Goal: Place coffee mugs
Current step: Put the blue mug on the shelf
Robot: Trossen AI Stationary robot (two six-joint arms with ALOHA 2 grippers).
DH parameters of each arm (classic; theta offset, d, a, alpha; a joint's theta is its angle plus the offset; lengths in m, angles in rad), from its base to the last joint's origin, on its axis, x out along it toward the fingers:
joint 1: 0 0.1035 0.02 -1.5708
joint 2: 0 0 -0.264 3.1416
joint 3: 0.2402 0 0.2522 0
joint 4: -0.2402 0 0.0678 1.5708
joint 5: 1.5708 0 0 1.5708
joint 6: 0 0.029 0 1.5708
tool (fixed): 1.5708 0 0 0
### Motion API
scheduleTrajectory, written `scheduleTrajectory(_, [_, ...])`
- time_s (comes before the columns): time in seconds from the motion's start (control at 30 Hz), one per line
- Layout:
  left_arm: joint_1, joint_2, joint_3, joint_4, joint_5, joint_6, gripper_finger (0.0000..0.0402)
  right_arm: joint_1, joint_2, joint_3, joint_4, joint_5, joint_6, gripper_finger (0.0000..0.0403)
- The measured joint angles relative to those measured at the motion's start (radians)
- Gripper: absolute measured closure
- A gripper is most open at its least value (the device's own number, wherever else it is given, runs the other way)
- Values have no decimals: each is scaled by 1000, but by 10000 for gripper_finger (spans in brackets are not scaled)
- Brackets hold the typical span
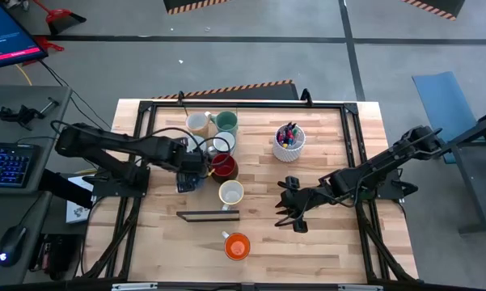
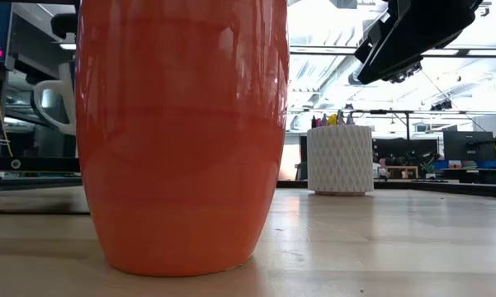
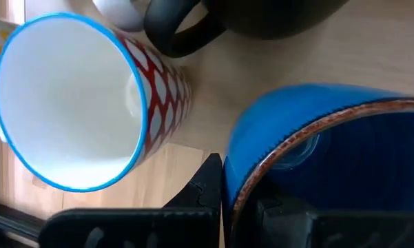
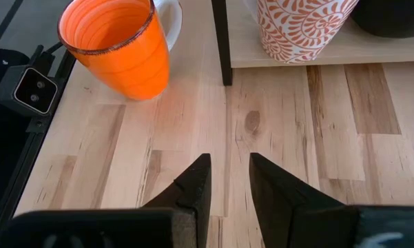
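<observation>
Left fingers (image 3: 213,200) pinched the blue mug's (image 3: 330,165) rim, beside the red-patterned mug (image 3: 76,110), in the cluster at the surface's (image 1: 340,242) left-centre. Orange mug (image 1: 237,246) stood near the front edge. Right fingers (image 4: 227,182) were slightly apart, holding nothing, over bare wood.

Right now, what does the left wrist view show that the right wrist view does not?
Only the left wrist view shows the blue mug held against the left gripper's finger, and a blue-rimmed mug with a red pattern. Only the right wrist view shows the orange mug, an orange-and-white swirl-patterned mug and the right gripper, open over bare wood. Both show the wooden table.
</observation>
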Motion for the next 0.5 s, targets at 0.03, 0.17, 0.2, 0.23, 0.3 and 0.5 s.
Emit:
scheduleTrajectory(0.03, [3, 2, -5, 1, 0, 0, 398, 0, 0, 0, 0, 0, 0, 323])
scheduleTrajectory(0.17, [15, 3, -16, 35, 0, 1, 398, 0, 0, 0, 0, 0, 0, 323])
scheduleTrajectory(0.2, [18, 3, -23, 43, 0, 0, 398, 0, 0, 0, 0, 0, 0, 323])
scheduleTrajectory(0.23, [21, 3, -27, 42, 0, 0, 398, 0, 0, 0, 0, 0, 0, 323])
scheduleTrajectory(0.3, [21, 4, -29, 45, 0, 1, 398, 0, 0, 0, 0, 0, 0, 323])
scheduleTrajectory(0.5, [20, 29, -29, 82, 5, 10, 398, 0, 0, 0, 0, 0, 0, 323])
